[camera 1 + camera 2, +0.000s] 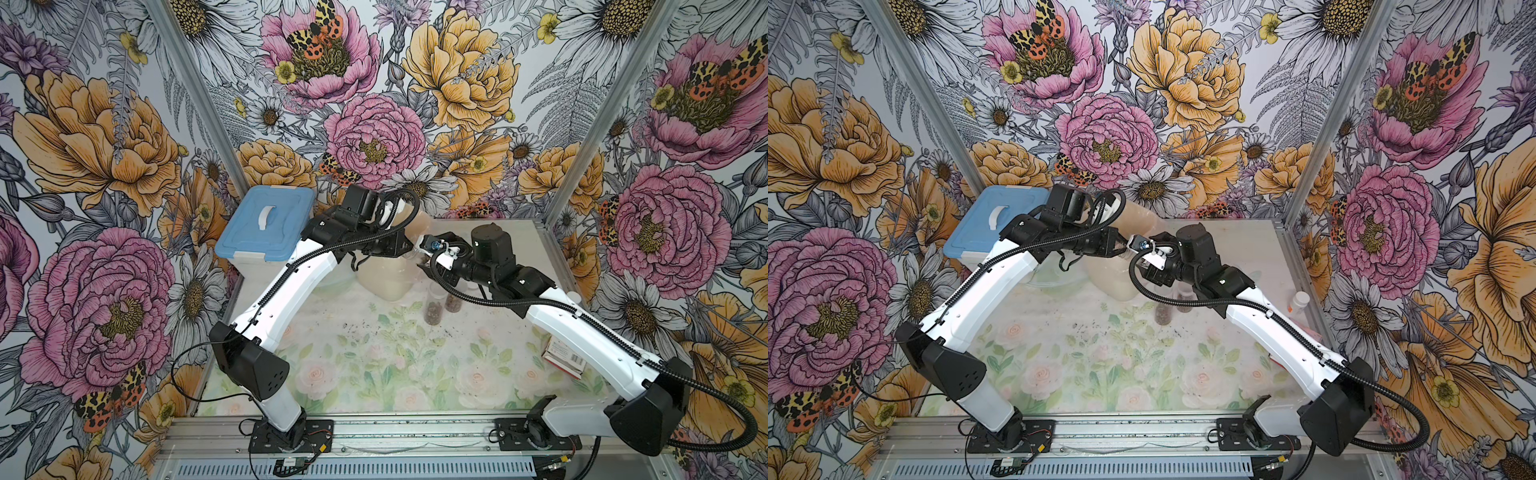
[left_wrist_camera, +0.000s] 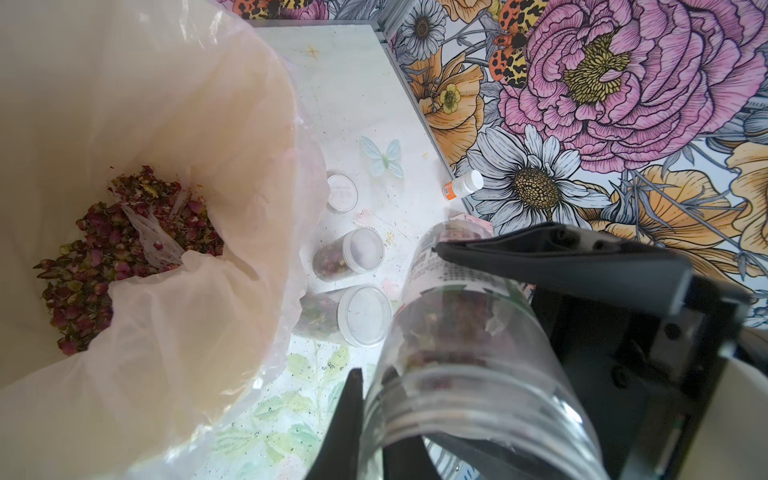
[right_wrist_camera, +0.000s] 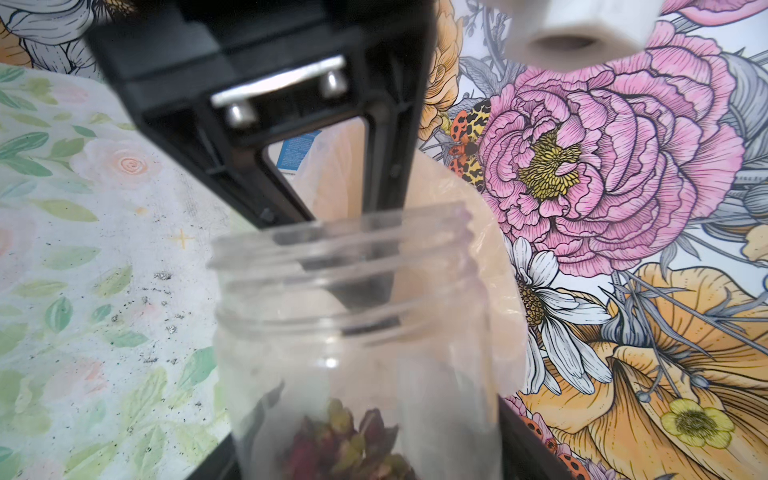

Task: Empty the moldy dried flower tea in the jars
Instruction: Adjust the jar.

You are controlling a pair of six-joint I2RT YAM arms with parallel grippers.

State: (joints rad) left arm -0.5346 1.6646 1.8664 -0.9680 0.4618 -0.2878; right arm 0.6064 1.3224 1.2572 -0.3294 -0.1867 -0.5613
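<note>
Labelled jar (image 2: 457,266) of moldy dried flower tea (image 2: 453,320), lid off, left gripper (image 3: 349,266) pinching its rim; right gripper (image 3: 368,428) hold unclear. Best upended squarely over lined bin (image 2: 232,137)

The jar (image 3: 353,332) has its base intact.

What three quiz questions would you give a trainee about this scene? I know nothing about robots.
1. True or false: the tall jar held by the left claw has its lid on.
2. Fill in: loose dried flower tea already lies in the ___.
3. How many small jars of tea stand on the table? A) one B) two C) four

Key: 1 false; 2 plastic-lined bin; 3 B.
</note>
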